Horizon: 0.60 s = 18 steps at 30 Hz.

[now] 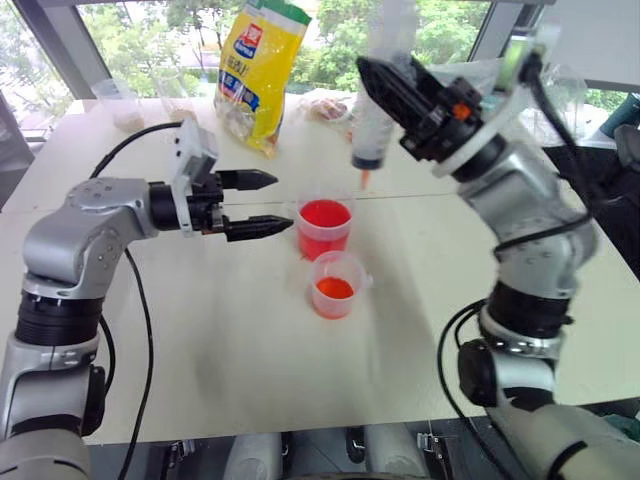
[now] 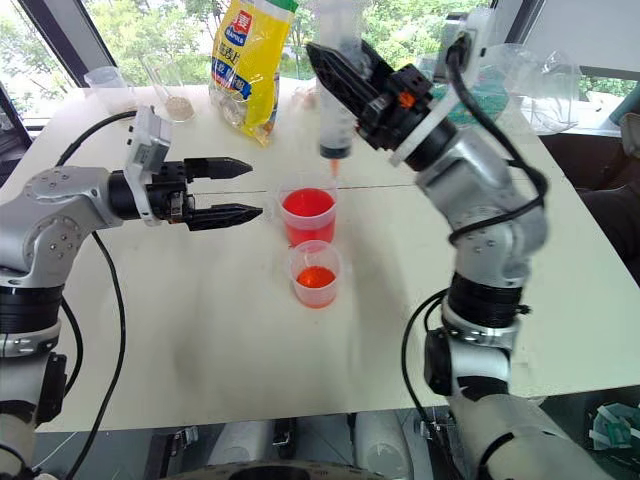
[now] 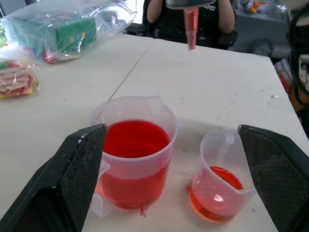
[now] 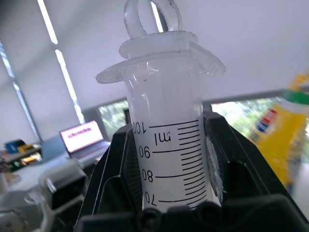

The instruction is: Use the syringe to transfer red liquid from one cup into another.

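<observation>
The syringe [image 1: 378, 95] hung upright in the air above the white table [image 1: 200, 350], its small red-orange tip [image 1: 365, 178] pointing down, above and slightly behind the taller cup [image 1: 324, 228], not touching it. The right gripper [image 1: 385, 85] was clamped on the syringe's clear barrel, black fingers on either side of the graduation marks; in the right wrist view the white plunger [image 4: 166, 63] sat pushed down to the barrel's flange, ring handle on top. The taller cup, clear with a rolled rim and a pour spout, stood near the table's middle, holding red liquid [image 3: 131, 138] to well over half its height. Just in front of it, close beside but apart, stood the shorter cup [image 1: 336, 285], with only a shallow layer of orange-red liquid [image 3: 219, 181] at its bottom. The left gripper [image 1: 255, 204] hovered level just to the left of the taller cup, its two black fingers spread wide and holding nothing, the tips near the cup's wall without touching. At the table's far edge stood a yellow snack bag [image 1: 258, 70], upright, and to its left small clear cups [image 1: 122, 104] with a little beige powder in them. A clear plastic bag of green packets [image 3: 63, 31] lay on the far right side of the table.
</observation>
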Motion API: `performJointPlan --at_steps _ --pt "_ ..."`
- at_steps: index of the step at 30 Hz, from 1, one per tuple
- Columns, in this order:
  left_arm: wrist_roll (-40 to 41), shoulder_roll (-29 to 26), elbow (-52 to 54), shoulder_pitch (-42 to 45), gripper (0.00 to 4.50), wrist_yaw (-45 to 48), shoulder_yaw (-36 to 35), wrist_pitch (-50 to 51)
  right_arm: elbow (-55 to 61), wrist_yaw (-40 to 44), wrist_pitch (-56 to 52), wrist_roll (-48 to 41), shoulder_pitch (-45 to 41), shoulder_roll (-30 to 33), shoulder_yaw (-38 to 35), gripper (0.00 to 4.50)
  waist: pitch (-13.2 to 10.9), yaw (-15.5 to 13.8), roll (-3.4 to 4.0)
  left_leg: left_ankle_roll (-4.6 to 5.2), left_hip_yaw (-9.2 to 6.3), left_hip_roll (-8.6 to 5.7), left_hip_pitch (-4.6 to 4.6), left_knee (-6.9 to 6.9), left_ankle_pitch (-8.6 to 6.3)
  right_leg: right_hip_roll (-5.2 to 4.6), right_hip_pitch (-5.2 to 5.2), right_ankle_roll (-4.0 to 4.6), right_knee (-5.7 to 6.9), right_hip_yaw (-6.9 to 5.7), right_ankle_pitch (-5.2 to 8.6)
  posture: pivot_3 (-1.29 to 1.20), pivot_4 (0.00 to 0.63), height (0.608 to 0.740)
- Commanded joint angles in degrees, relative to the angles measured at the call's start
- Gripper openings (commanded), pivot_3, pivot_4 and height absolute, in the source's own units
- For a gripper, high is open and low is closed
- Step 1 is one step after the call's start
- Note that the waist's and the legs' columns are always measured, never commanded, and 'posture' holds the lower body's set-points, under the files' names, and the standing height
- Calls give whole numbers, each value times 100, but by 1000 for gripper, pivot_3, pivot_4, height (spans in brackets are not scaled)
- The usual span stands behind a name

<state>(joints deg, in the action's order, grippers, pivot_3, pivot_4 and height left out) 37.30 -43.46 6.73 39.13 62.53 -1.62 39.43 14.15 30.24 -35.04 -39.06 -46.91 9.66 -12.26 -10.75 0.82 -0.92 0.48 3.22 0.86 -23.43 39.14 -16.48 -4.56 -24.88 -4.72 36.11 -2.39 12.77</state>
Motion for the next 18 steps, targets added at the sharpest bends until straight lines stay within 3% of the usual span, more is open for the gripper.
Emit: performJointPlan --at_steps 1,9,18 --pt "35 -120 120 107 4500 17 -199 -6 -684 387 1382 597 299 -252 327 1365 1 -11 -1 0 -1 -1 0 0 0 0 1 0 -1 -1 0 0 150 740" --pt "113 42 -34 344 4500 -237 -292 50 -2026 682 3208 1499 807 -610 866 1365 -2 9 3 -2 -2 -2 0 0 1 -1 0 0 4 0 0 0 150 740" --pt "-354 725 -749 1158 4500 -248 166 -462 -2414 897 3771 1879 1149 -570 1215 1365 -1 -18 2 -7 -4 -4 3 1 4 -2 5 0 5 -3 0 0 150 740"
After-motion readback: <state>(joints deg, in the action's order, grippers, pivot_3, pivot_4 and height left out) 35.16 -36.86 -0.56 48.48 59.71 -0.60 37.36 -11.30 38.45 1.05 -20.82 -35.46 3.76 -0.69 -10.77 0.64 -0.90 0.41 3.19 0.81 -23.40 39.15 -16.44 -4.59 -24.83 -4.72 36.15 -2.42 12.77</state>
